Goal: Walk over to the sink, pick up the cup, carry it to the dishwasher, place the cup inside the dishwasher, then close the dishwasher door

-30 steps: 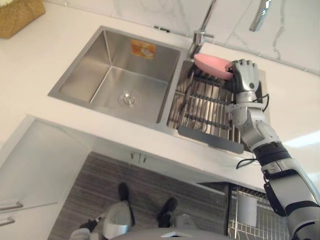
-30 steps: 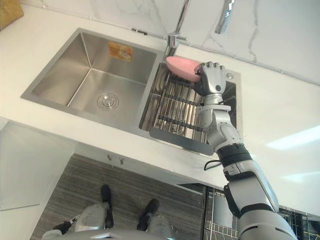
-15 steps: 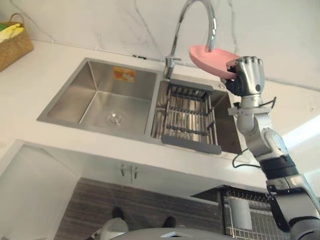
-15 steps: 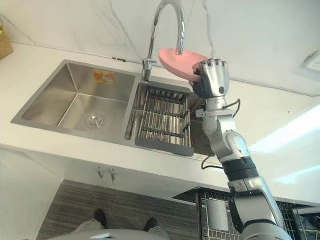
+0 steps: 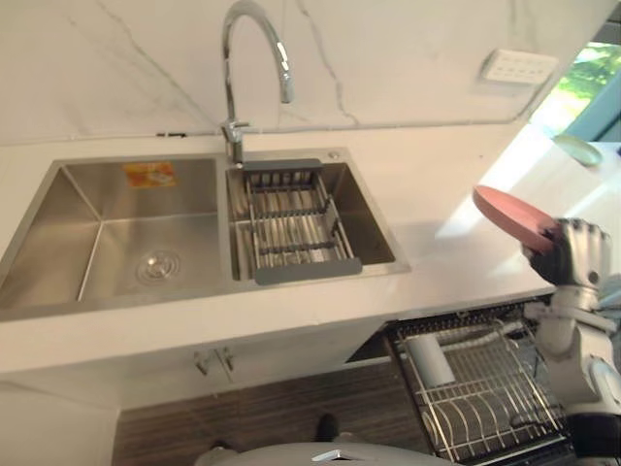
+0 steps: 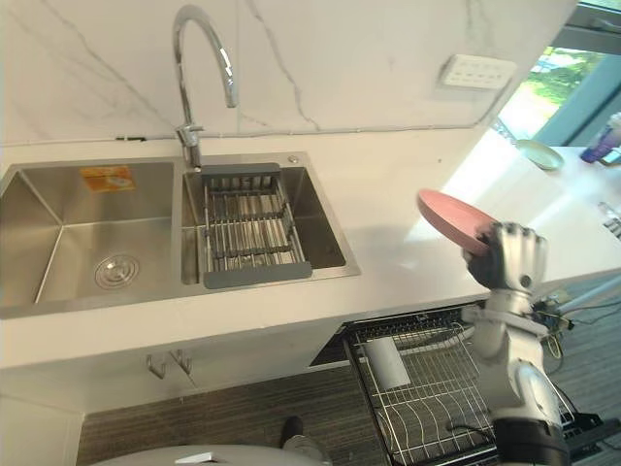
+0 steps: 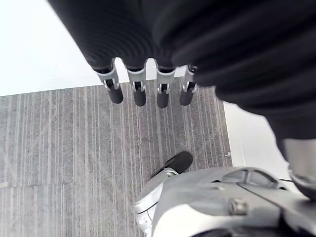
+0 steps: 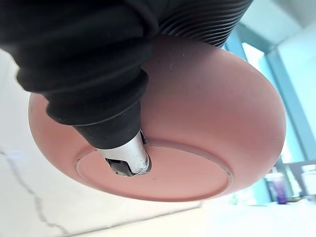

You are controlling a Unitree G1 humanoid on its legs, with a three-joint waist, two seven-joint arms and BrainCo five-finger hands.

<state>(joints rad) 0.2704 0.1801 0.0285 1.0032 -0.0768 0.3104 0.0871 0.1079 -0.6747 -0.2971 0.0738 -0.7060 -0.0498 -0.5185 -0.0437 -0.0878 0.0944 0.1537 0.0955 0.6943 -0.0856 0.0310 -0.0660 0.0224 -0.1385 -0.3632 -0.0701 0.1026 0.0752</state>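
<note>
A shallow pink bowl [image 5: 509, 216] is held tilted in my right hand [image 5: 572, 257], whose fingers curl round its rim. It hangs at the right, over the counter's front edge and above the pulled-out dishwasher rack [image 5: 475, 393]. In the right wrist view my thumb [image 8: 124, 157] presses on the bowl's underside [image 8: 212, 123]. A white cup [image 5: 429, 359] lies on its side in the rack. My left hand [image 7: 138, 91] hangs by my side over the floor with straight fingers.
A double steel sink [image 5: 107, 248] sits at the left, with a drying rack [image 5: 286, 218] in its right basin and a tall faucet [image 5: 243, 58] behind. A small plate [image 5: 579, 149] and a purple bottle [image 6: 606, 141] stand on the counter at the far right.
The camera has swung to the right. My right hand has carried the pink bowl from above the sink's drying rack away to the right, over the counter edge and the dishwasher rack.
</note>
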